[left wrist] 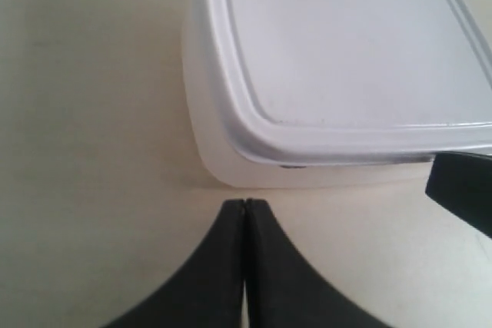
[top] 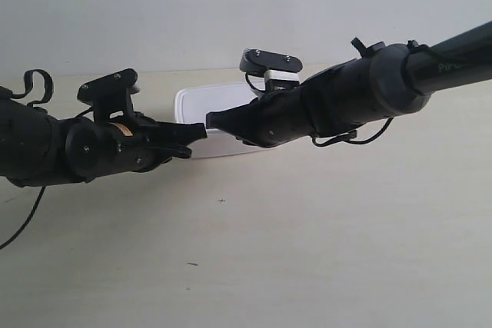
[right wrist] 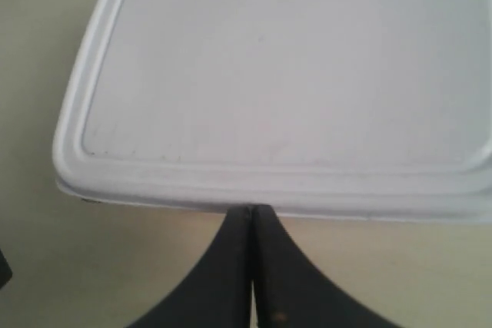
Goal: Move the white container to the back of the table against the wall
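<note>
A tiny dark cross-shaped mark [top: 221, 201] sits on the pale tabletop [top: 361, 251]. A small dark dash-like speck [top: 192, 264] lies apart from it, at about seven o'clock of the mark.

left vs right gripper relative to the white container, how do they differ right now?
Left gripper sits short of the white container, table showing between; right gripper tip reaches its lid rim. Left faces a corner, right a straight side. Both shut, holding nothing.
</note>
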`<state>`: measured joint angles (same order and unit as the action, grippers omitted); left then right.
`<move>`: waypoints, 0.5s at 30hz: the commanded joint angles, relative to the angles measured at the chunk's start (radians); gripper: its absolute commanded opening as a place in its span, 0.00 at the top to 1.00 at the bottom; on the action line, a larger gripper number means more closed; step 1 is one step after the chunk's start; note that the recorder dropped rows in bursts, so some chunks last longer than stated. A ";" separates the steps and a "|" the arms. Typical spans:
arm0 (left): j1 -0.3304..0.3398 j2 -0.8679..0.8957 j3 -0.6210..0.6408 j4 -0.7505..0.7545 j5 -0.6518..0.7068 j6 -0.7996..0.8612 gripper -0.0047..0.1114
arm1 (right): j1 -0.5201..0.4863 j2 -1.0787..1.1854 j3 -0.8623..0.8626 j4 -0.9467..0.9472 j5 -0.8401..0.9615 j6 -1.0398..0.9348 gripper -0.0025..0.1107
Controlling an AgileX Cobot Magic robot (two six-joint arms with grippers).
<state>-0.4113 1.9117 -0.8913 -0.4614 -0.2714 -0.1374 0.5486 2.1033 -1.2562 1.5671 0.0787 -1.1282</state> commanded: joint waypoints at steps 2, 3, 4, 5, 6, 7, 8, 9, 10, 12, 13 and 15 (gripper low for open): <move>0.004 0.010 -0.004 0.010 -0.023 -0.030 0.96 | -0.025 -0.053 0.053 -0.004 -0.104 0.006 0.98; 0.004 0.015 -0.004 0.010 -0.025 -0.030 0.96 | -0.028 -0.063 0.060 -0.004 -0.099 -0.004 0.98; 0.004 0.019 -0.004 0.013 -0.027 -0.035 0.96 | -0.032 -0.072 0.065 -0.004 -0.089 -0.008 0.98; 0.004 0.027 -0.008 0.018 -0.027 -0.048 0.96 | -0.035 -0.076 0.065 -0.004 -0.079 -0.008 0.98; 0.004 0.034 -0.010 0.035 -0.022 -0.066 0.96 | -0.038 -0.079 0.065 -0.004 -0.065 -0.008 0.98; 0.004 0.039 -0.015 0.065 -0.010 -0.099 0.96 | -0.040 -0.083 0.065 -0.004 -0.065 -0.005 0.98; 0.004 0.042 -0.017 0.101 0.000 -0.138 0.96 | -0.040 -0.085 0.065 -0.004 -0.069 -0.005 0.98; 0.004 0.042 -0.019 0.143 0.003 -0.183 0.96 | -0.040 -0.085 0.065 -0.004 -0.070 -0.005 0.98; 0.004 0.042 -0.019 0.175 0.003 -0.228 0.96 | -0.040 -0.085 0.065 -0.004 -0.070 -0.001 0.98; 0.002 0.042 -0.019 0.248 -0.005 -0.318 0.96 | -0.040 -0.085 0.065 -0.004 -0.079 0.007 0.98; 0.002 0.042 -0.019 0.280 -0.012 -0.345 0.96 | -0.040 -0.085 0.065 -0.004 -0.079 0.007 0.98; 0.002 0.046 -0.019 0.309 -0.031 -0.392 0.96 | -0.041 -0.085 0.065 0.012 -0.119 0.010 0.98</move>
<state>-0.4113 1.9543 -0.9042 -0.2178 -0.2725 -0.4413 0.5144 2.0273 -1.1951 1.5683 -0.0061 -1.1257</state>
